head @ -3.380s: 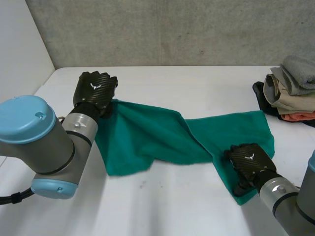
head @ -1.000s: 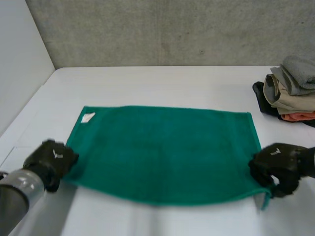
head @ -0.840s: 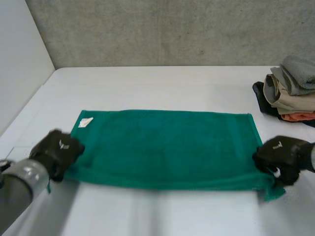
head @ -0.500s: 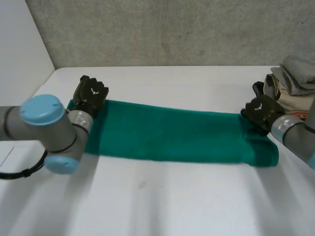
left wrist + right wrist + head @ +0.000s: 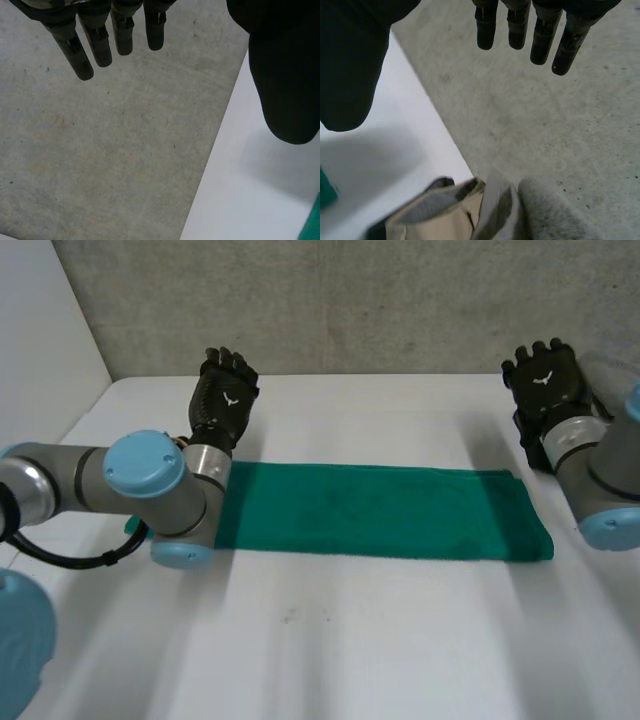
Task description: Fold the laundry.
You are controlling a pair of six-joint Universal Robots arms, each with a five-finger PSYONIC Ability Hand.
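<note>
1. Towel [image 5: 380, 512]: green, folded into 1 long, narrow band. It lies flat across the middle of the table [image 5: 350, 640], with its long sides parallel to the far edge. My left arm [image 5: 150, 490] hides its left end. Its right end lies near the right edge.
2. Left hand [image 5: 225, 400]: off the towel, above the far edge toward the left side. The palm faces the concrete wall [image 5: 350, 300]. In the left wrist view my fingers [image 5: 100, 42] are straight and stand well apart from the thumb [image 5: 285, 75]. Nothing is held between them.
3. Right hand [image 5: 545, 375]: off the towel, above the far right corner. The palm also faces the wall. In the right wrist view the fingers [image 5: 520, 25] are straight and apart from the thumb [image 5: 350, 65]. The hand holds nothing.
4. Pile [image 5: 480, 210]: folded clothes in beige, grey and a dark colour, stacked at the far right corner. In the right wrist view it lies below my fingertips and does not touch them.
</note>
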